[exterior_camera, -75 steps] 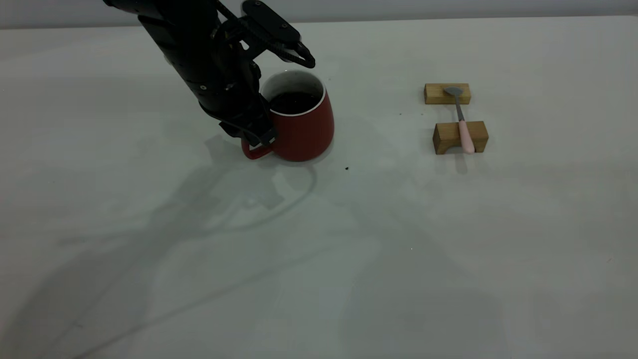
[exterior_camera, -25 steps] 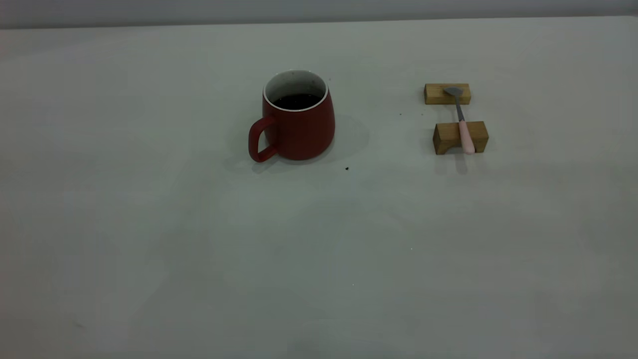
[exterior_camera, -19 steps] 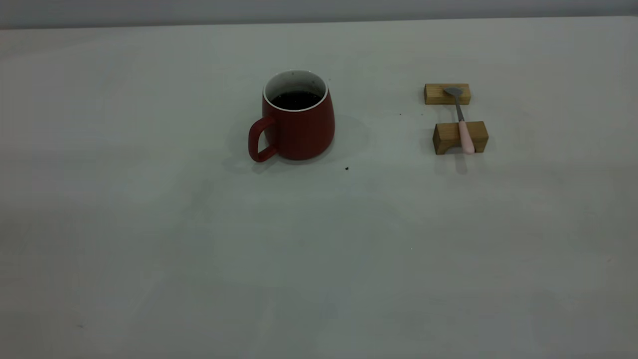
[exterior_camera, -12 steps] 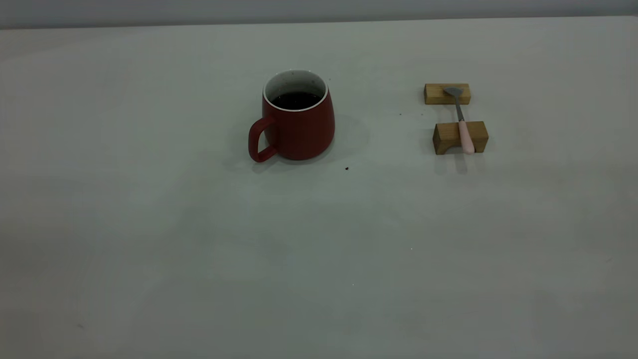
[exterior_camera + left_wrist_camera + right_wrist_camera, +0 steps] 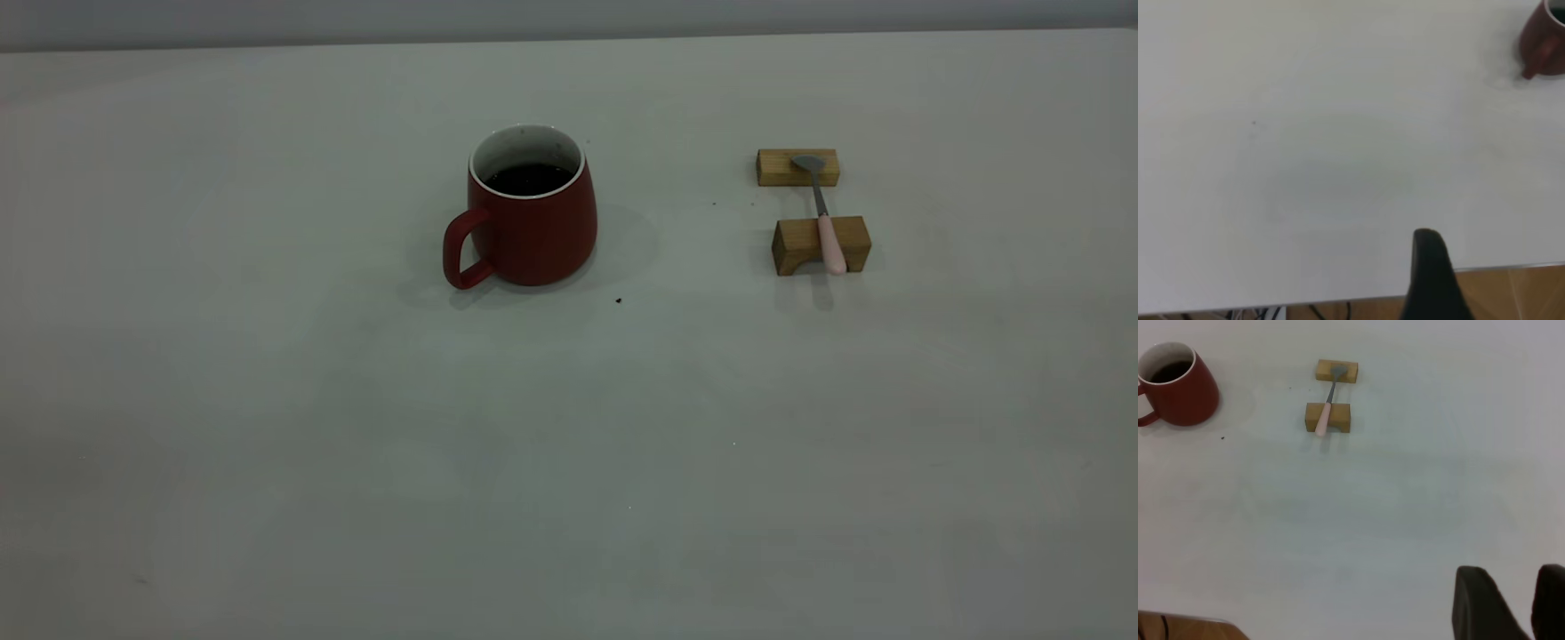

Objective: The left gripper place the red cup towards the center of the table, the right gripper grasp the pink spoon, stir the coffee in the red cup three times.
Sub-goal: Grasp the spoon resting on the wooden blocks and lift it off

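Observation:
The red cup (image 5: 532, 213) stands upright near the middle of the table (image 5: 569, 444), its handle toward the left, with dark coffee (image 5: 528, 180) inside. The pink spoon (image 5: 827, 222) lies across two wooden blocks to the cup's right. Neither arm shows in the exterior view. In the left wrist view the left gripper (image 5: 1498, 267) hangs over the table's edge, far from the cup (image 5: 1543, 43); only one finger (image 5: 1429, 267) shows, with a wide empty space beside it. The right gripper (image 5: 1519, 587) is high and well back from the spoon (image 5: 1327, 410) and cup (image 5: 1178, 387), fingers slightly apart, holding nothing.
The far wooden block (image 5: 797, 166) carries the spoon's bowl and the near block (image 5: 820, 244) its handle. A tiny dark speck (image 5: 619, 300) lies on the table in front of the cup. Wood-coloured floor (image 5: 1511, 293) shows past the table's edge.
Three seconds ago the left gripper was at the cup's handle; it has since let go and left the exterior view. The cup stays put. Nothing on the table has moved in the last second.

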Available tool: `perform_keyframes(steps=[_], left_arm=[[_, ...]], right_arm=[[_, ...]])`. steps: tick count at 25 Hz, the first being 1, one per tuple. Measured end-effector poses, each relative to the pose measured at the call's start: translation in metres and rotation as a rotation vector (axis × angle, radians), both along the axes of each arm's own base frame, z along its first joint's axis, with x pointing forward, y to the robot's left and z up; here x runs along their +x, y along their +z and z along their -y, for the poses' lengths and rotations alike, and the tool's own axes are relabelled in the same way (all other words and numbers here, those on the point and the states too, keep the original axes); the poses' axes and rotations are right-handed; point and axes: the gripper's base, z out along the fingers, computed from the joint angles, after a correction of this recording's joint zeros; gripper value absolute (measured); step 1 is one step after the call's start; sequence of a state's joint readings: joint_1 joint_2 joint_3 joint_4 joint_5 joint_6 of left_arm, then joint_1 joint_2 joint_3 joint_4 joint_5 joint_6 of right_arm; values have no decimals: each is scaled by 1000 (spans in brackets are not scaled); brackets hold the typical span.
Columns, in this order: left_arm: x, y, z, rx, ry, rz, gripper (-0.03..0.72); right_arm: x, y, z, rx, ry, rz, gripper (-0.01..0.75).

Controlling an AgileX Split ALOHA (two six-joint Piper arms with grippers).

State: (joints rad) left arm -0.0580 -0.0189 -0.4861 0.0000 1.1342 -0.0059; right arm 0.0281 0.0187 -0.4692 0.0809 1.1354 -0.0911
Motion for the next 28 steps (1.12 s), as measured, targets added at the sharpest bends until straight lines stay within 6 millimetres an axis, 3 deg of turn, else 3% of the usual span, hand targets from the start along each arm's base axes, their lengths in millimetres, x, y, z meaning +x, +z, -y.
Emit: perform_keyframes(steps=[19,22,24,28], left_arm=[[0,0,0,5,-4,0,558],[0,0,0,5,-4,0,558],[0,0,0,5,-4,0,558],[0,0,0,5,-4,0,558]], right_arm=[[0,0,-3,33,19,1,238],[3,10,-3,28,14,19,245],[12,22,-1,14,1,27,271],[57,44,1,-12,-21,-10,406]])
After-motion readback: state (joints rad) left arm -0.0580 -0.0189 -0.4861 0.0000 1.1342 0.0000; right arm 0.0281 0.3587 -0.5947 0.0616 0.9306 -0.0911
